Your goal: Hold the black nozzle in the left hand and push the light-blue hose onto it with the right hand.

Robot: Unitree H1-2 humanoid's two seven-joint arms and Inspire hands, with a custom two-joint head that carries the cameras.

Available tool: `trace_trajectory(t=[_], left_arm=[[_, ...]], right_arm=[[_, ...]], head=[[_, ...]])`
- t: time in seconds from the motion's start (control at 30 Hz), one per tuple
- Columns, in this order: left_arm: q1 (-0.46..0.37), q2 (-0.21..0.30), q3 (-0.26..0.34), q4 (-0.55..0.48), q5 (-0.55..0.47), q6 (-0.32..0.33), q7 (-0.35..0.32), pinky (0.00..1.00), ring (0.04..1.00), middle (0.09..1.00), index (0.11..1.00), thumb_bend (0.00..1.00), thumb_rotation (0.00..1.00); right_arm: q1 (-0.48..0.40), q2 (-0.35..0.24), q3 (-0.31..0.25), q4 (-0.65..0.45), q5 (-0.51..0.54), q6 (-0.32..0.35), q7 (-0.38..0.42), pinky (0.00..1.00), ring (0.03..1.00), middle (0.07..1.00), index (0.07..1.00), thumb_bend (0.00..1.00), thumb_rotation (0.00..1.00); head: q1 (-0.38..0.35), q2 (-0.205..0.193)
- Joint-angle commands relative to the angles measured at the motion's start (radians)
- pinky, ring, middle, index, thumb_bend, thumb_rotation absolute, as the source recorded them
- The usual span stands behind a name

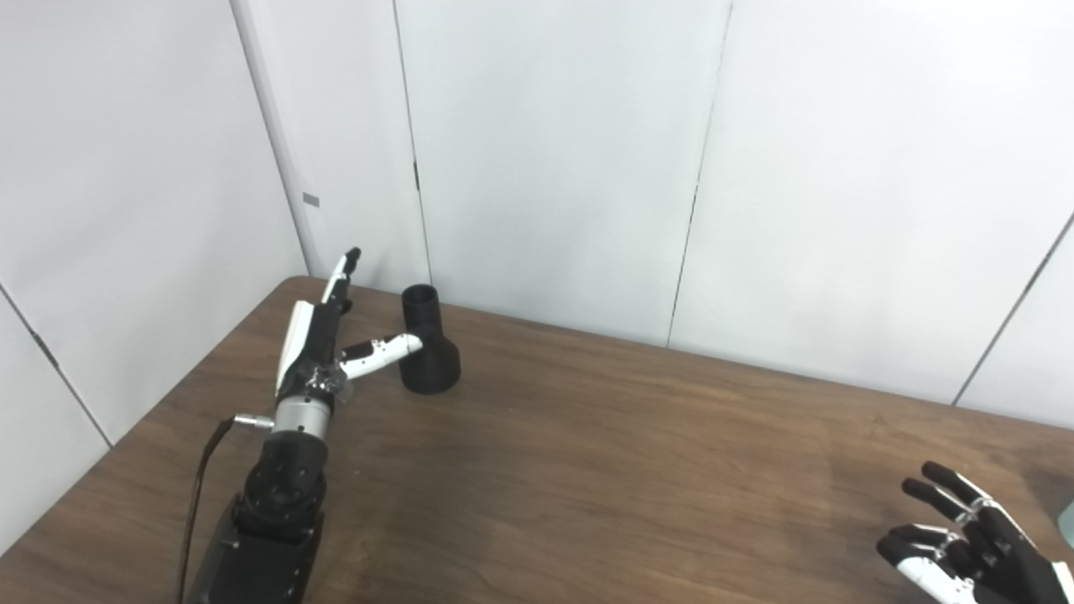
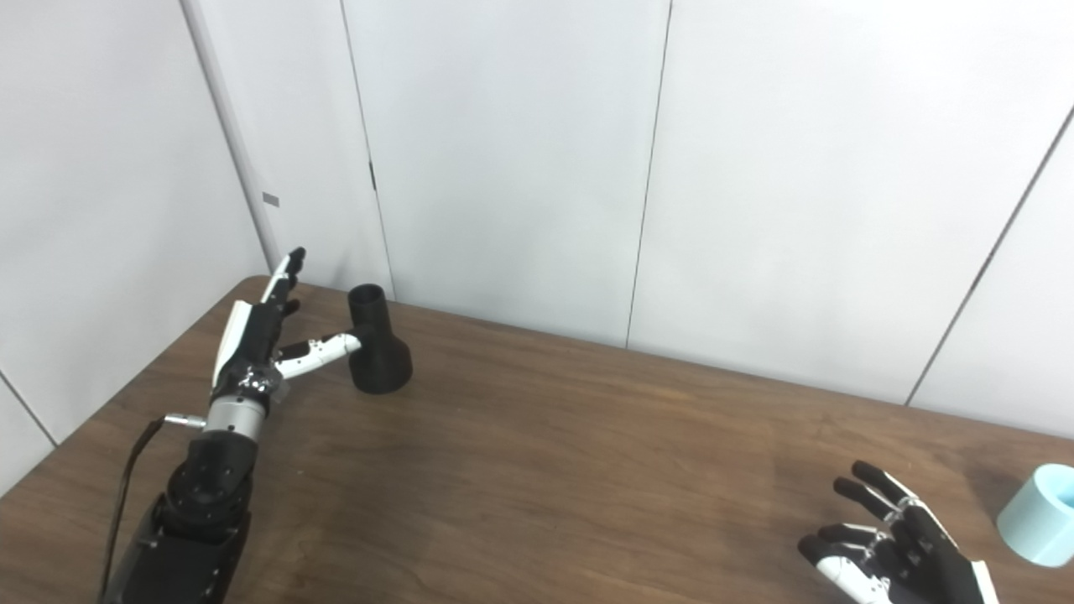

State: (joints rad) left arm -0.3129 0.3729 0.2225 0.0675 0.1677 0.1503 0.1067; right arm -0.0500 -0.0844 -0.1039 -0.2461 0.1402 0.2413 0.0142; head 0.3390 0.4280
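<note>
Black nozzle point(image 1: 429, 342) upright, flared base, behind L hand point(image 1: 323, 335) thumb.

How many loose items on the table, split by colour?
Black: 1, the black nozzle, standing upright near the table's far left, beside the open left hand.
Light blue: 1, the light-blue hose, at the right edge, beyond the open right hand.
Total: 2

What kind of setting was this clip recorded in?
Probably a lab test booth: plain white wall panels close off a bare wooden table, which carries only the black nozzle and light-blue hose.
</note>
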Motion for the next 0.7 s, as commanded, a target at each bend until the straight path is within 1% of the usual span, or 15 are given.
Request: trace_trajectory(t=[0.0, 0.03, 0.1, 0.17, 0.3, 0.37, 0.43, 0.53, 0.6, 0.67], left_arm=[[-0.066, 0.014, -0.001, -0.006, -0.014, 0.001, -0.007, 0.95, 1.0, 1.0, 1.0, 0.96, 0.3], [-0.071, 0.016, -0.007, 0.001, -0.012, 0.008, -0.011, 0.94, 1.0, 1.0, 1.0, 0.96, 0.28], [-0.078, 0.02, -0.019, 0.013, -0.002, 0.014, -0.015, 0.93, 1.0, 1.0, 1.0, 0.95, 0.29], [-0.085, 0.028, -0.034, 0.031, 0.01, 0.024, -0.019, 0.95, 1.0, 1.0, 1.0, 0.95, 0.31], [-0.095, 0.036, -0.051, 0.06, 0.022, 0.03, -0.021, 1.0, 1.0, 1.0, 1.0, 0.97, 0.31], [-0.101, 0.038, -0.056, 0.08, 0.034, 0.033, -0.015, 0.99, 1.0, 1.0, 1.0, 0.98, 0.33], [-0.107, 0.039, -0.059, 0.1, 0.042, 0.036, -0.01, 0.98, 1.0, 1.0, 1.0, 0.98, 0.34], [-0.119, 0.036, -0.054, 0.135, 0.036, 0.029, -0.008, 0.96, 1.0, 1.0, 1.0, 0.98, 0.33], [-0.126, 0.036, -0.054, 0.154, 0.038, 0.023, -0.007, 0.95, 0.989, 1.0, 1.0, 0.97, 0.32], [-0.133, 0.036, -0.056, 0.166, 0.038, 0.023, -0.009, 0.92, 0.966, 0.999, 1.0, 0.95, 0.32]], right_arm=[[-0.018, 0.001, -0.002, -0.049, 0.006, -0.003, -0.001, 0.4, 0.515, 0.732, 0.763, 0.65, 0.0], [-0.018, 0.002, -0.002, -0.051, 0.007, -0.003, 0.001, 0.4, 0.526, 0.737, 0.77, 0.65, 0.0], [-0.018, 0.002, -0.001, -0.054, 0.007, -0.002, 0.002, 0.4, 0.539, 0.745, 0.784, 0.64, 0.0], [-0.02, 0.003, -0.003, -0.055, 0.013, 0.0, 0.003, 0.4, 0.542, 0.749, 0.795, 0.63, 0.0], [-0.02, 0.005, -0.002, -0.063, 0.019, 0.008, 0.005, 0.4, 0.527, 0.749, 0.794, 0.61, 0.0], [-0.02, 0.008, -0.002, -0.067, 0.021, 0.014, 0.003, 0.4, 0.526, 0.753, 0.795, 0.59, 0.0], [-0.02, 0.01, 0.0, -0.068, 0.015, 0.014, 0.001, 0.42, 0.545, 0.76, 0.803, 0.58, 0.0], [-0.019, 0.014, 0.003, -0.07, 0.013, 0.011, 0.001, 0.45, 0.551, 0.765, 0.808, 0.55, 0.0], [-0.018, 0.016, 0.004, -0.075, 0.01, 0.014, -0.001, 0.45, 0.556, 0.765, 0.809, 0.54, 0.0], [-0.017, 0.017, 0.008, -0.084, 0.001, 0.023, -0.005, 0.46, 0.569, 0.767, 0.811, 0.53, 0.0]], head=[[0.001, 0.0], [0.001, 0.0], [0.001, 0.002], [0.001, 0.002], [0.001, 0.001], [0.0, 0.0], [-0.001, -0.001], [-0.004, -0.004], [-0.006, -0.004], [-0.009, -0.003]])
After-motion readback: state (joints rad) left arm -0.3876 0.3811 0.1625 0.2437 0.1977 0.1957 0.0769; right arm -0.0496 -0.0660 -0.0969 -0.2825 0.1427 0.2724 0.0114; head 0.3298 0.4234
